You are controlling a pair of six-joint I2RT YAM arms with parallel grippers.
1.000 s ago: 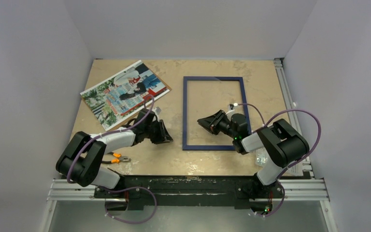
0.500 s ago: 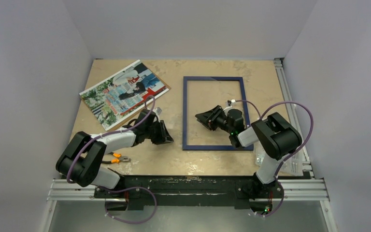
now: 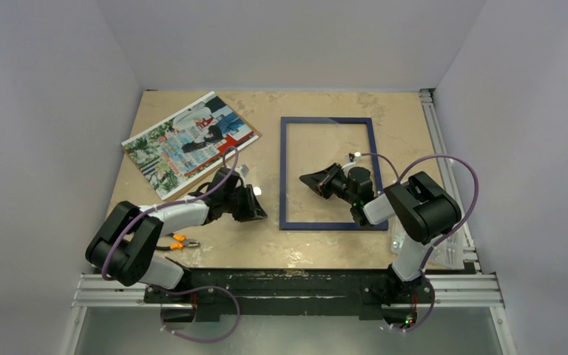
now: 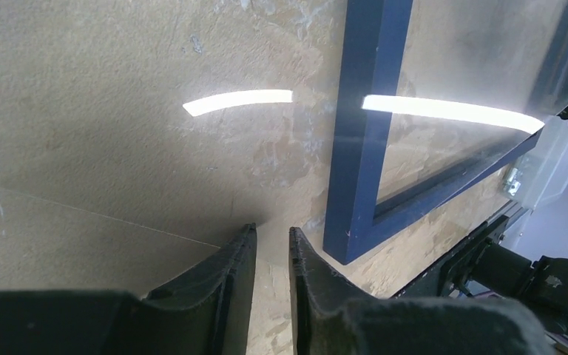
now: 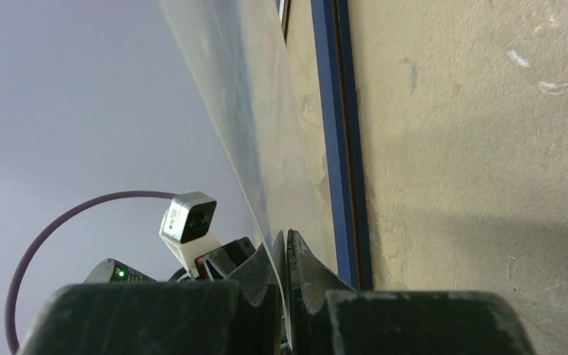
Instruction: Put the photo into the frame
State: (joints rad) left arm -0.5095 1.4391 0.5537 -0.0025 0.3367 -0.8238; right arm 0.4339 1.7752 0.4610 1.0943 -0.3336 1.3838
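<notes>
The photo (image 3: pixel 188 140), a colour print, lies at the back left on a brown backing board (image 3: pixel 254 137). Right of the middle, the dark blue frame (image 3: pixel 328 174) lies flat on the table. My right gripper (image 3: pixel 305 180) reaches in over the frame's opening. In the right wrist view it (image 5: pixel 284 238) is shut on the edge of the clear pane (image 5: pixel 229 89), which rises tilted beside the blue rail (image 5: pixel 340 148). My left gripper (image 3: pixel 260 213) is low over the table, just left of the frame's near left corner (image 4: pixel 351 244). Its jaws (image 4: pixel 272 237) stand a narrow gap apart with bare table between.
Small orange-handled pliers (image 3: pixel 180 241) lie by the left arm's base. A clear plastic piece (image 3: pixel 399 240) sits at the right arm's base. Grey walls close the left, back and right sides. A metal rail (image 3: pixel 288 285) runs along the near edge.
My right gripper slid slightly toward the back inside the frame, then shut on the pane's edge. The left gripper barely shifted and a glare spot now shows beside it.
</notes>
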